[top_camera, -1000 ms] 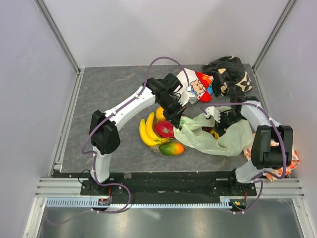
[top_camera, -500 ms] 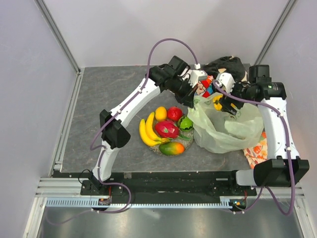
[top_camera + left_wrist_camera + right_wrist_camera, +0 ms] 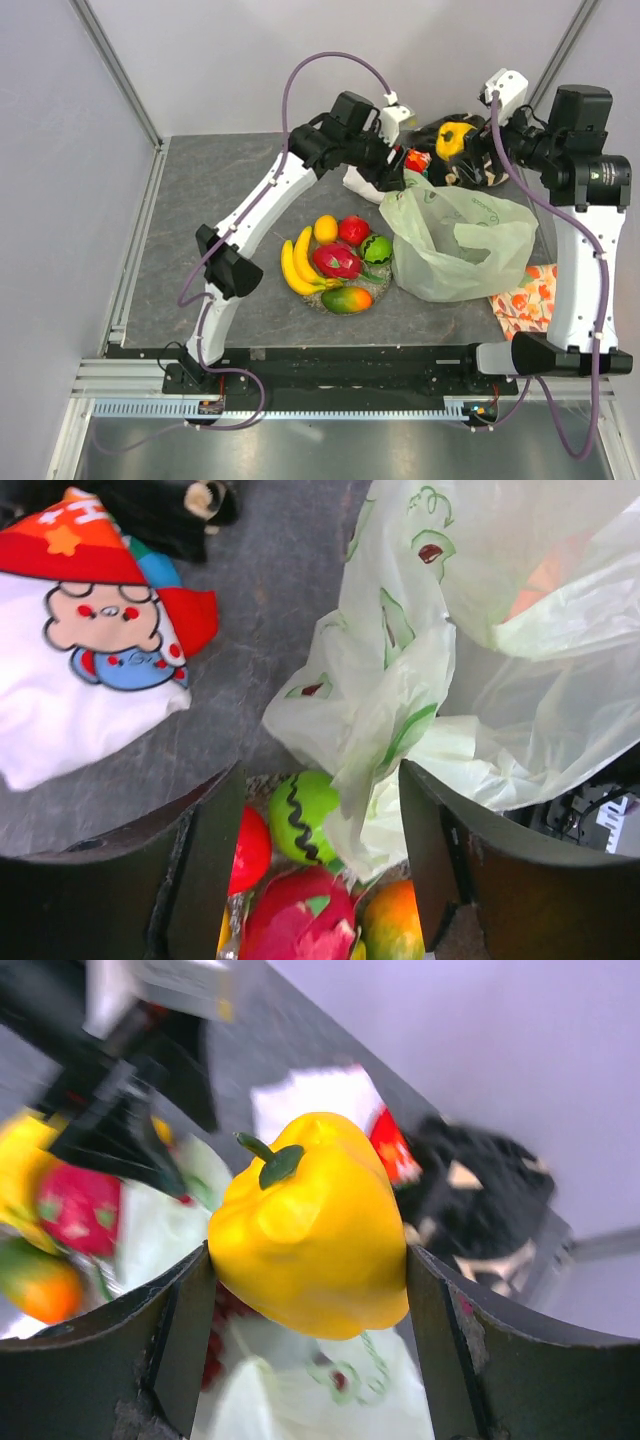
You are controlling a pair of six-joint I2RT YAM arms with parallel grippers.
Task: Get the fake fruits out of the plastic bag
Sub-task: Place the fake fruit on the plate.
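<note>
The pale green plastic bag (image 3: 458,245) stands slumped to the right of the dish, and its mouth faces up. My right gripper (image 3: 460,152) is raised above the bag's far rim, shut on a yellow pepper (image 3: 310,1230) whose sides press against both fingers. My left gripper (image 3: 392,180) hovers over the bag's left top edge with jaws open; a loose fold of the bag (image 3: 385,730) hangs between its fingers. On the dish lie bananas (image 3: 295,265), a dragon fruit (image 3: 335,261), a red apple (image 3: 352,229), a small watermelon (image 3: 376,248), a mango (image 3: 347,299) and an orange (image 3: 324,228).
The round dish (image 3: 380,288) sits mid-table. A white cartoon-printed cloth (image 3: 80,670) and a black patterned cloth (image 3: 495,165) lie at the back, under the grippers. An orange leaf-patterned cloth (image 3: 525,300) lies at the right, beside the bag. Walls enclose the table.
My left gripper has opened and let go of the bag's edge. My right arm has lifted the yellow pepper up out of the bag's mouth, toward the back.
</note>
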